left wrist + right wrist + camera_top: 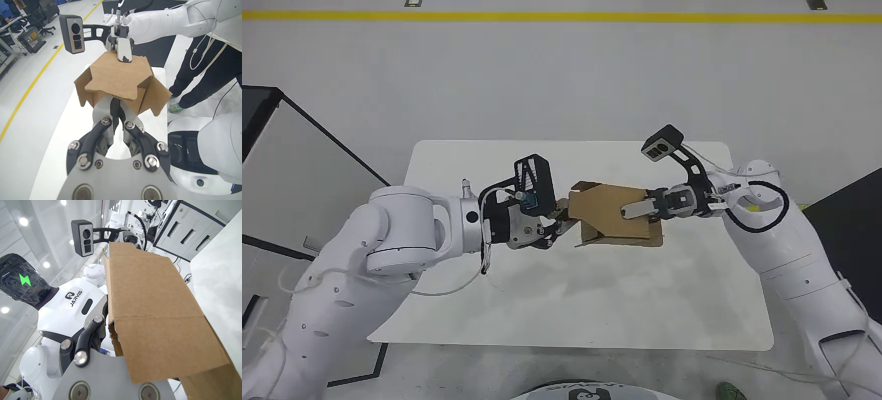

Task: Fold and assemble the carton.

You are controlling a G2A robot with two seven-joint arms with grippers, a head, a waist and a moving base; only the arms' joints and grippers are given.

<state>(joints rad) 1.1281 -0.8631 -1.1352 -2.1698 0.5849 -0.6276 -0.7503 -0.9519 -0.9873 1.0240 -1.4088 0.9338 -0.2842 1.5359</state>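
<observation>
A flap-closing step is judged to be in hand, and it is being helped by the way the load is being shared: the carton (614, 215) is being held clear above the table (672, 310), between the two arms, so any push on one end is being taken by the grip at the other rather than by the tabletop. The right gripper (632, 212) is being seen clamped on the carton's far wall, one finger lying on the outside of the top panel and its partner judged to be inside. The left gripper (115, 103) is being shown narrow, its fingers drawn almost together and their tips hidden under the notched front flap (111, 89); a lower flap is judged to be pinched there, though the contact itself is being hidden. Care is being called for at the creases: the splayed side flap (157, 96) is being left standing outward, and it is probably being best folded in before the notched flap is being pressed home, with the far wall not being crushed meanwhile. The carton is lying directly ahead of the left gripper and touching its tips, its open, flapped end being turned toward that gripper, while the right gripper is being placed at the opposite end
</observation>
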